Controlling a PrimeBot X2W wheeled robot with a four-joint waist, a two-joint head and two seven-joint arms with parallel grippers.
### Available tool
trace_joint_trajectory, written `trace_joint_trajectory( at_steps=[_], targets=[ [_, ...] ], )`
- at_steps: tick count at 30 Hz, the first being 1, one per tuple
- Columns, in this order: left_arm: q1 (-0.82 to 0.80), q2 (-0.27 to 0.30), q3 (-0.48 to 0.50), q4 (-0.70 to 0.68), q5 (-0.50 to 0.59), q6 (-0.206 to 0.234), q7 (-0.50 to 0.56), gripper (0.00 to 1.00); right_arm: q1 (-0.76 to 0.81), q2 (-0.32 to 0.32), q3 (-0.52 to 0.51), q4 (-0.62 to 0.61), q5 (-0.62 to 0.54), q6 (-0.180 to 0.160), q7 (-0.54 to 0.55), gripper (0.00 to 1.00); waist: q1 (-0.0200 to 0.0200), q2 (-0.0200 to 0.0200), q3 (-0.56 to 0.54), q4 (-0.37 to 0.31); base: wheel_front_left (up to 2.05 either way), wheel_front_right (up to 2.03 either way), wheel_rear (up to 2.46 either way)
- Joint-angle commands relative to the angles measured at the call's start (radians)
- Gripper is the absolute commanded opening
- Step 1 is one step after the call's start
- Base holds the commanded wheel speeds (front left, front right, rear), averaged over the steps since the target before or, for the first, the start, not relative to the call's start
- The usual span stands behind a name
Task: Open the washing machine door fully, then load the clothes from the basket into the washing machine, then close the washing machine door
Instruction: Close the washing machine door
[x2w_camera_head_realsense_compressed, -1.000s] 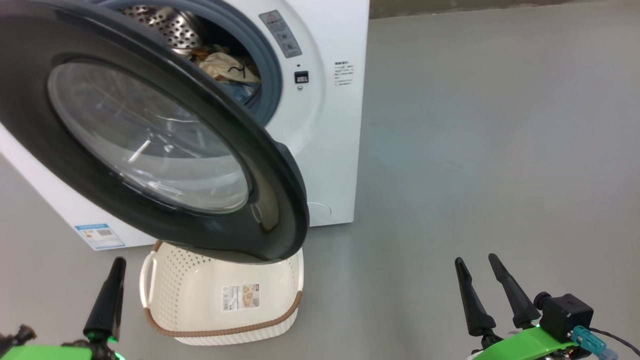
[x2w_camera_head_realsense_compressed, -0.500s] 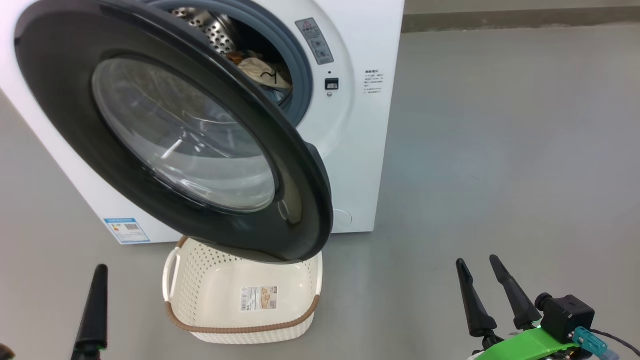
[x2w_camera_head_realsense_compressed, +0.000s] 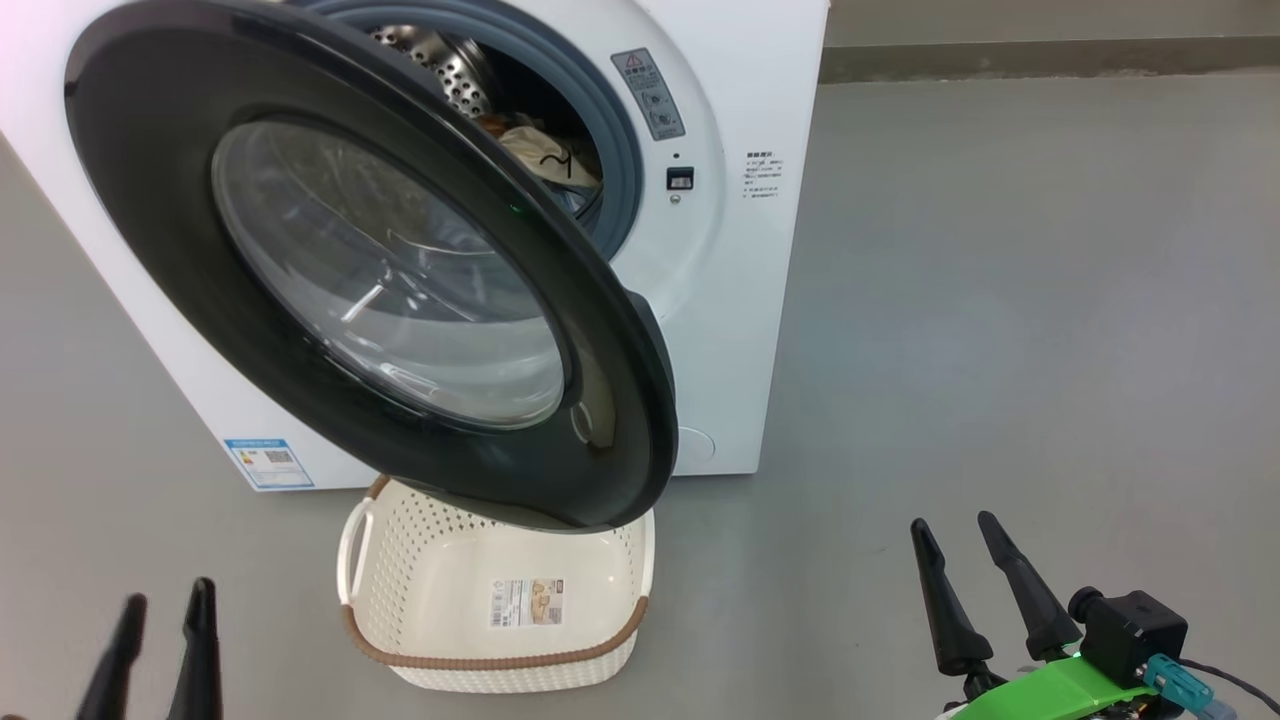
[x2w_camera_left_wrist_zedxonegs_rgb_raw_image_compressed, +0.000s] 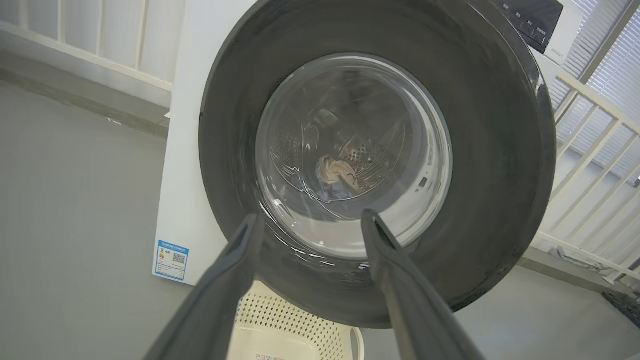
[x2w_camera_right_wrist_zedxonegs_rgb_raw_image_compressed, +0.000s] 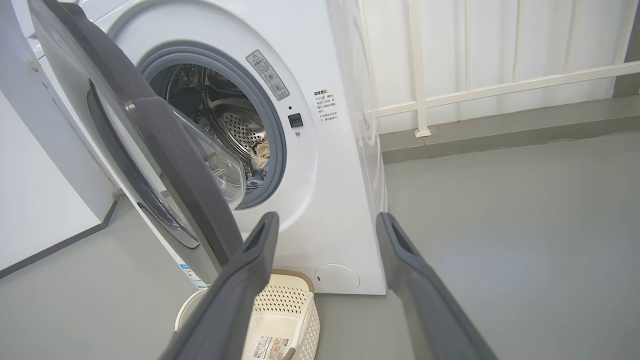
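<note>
The washing machine (x2w_camera_head_realsense_compressed: 740, 300) stands ahead, and its door (x2w_camera_head_realsense_compressed: 390, 290) is swung partway out, hanging over the basket (x2w_camera_head_realsense_compressed: 490, 661). The basket holds nothing but its label. The clothes (x2w_camera_head_realsense_compressed: 545, 160) lie in the steel drum, a cream cloth with black marks on top. My left gripper (x2w_camera_head_realsense_compressed: 167, 590) is open at the lower left, apart from door and basket. In the left wrist view, the left gripper (x2w_camera_left_wrist_zedxonegs_rgb_raw_image_compressed: 311, 216) points at the door (x2w_camera_left_wrist_zedxonegs_rgb_raw_image_compressed: 500, 165), and the clothes (x2w_camera_left_wrist_zedxonegs_rgb_raw_image_compressed: 335, 175) show through the glass. My right gripper (x2w_camera_head_realsense_compressed: 952, 522) (x2w_camera_right_wrist_zedxonegs_rgb_raw_image_compressed: 327, 217) is open and empty over bare floor.
Grey floor (x2w_camera_head_realsense_compressed: 1000, 300) stretches wide to the right of the machine. A white railing (x2w_camera_right_wrist_zedxonegs_rgb_raw_image_compressed: 450, 95) and a low kerb run behind it. A blue sticker (x2w_camera_head_realsense_compressed: 268, 463) marks the machine's lower left corner. A white wall (x2w_camera_right_wrist_zedxonegs_rgb_raw_image_compressed: 40, 200) stands on the door's hinge side.
My left gripper has gone from shut to open and sits lower in the head view. The head camera has shifted, so machine and basket appear further right. The right gripper has not moved.
</note>
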Motion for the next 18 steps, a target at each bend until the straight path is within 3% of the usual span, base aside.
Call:
trace_joint_trajectory(
  at_steps=[1, 10, 18],
  targets=[
    [-0.035, 0.013, 0.053, -0.029, 0.050, -0.003, -0.011, 1.00, -0.002, -0.003, 0.025, -0.022, 0.001, 0.006, -0.005, 1.00, 0.0000, 0.0000, 0.001, -0.002, 0.00, 0.00, 0.00],
    [-0.005, -0.084, 0.183, -0.051, 0.442, 0.001, -0.012, 1.00, -0.004, -0.003, 0.030, -0.024, -0.002, 0.006, -0.005, 1.00, 0.0000, 0.0000, 0.006, -0.019, 0.00, 0.00, 0.00],
    [0.016, -0.136, 0.207, -0.015, 0.583, -0.001, -0.012, 1.00, -0.002, -0.003, 0.030, -0.021, -0.005, 0.006, -0.005, 1.00, 0.0000, 0.0000, 0.004, -0.025, 0.00, 0.00, 0.00]
  ],
)
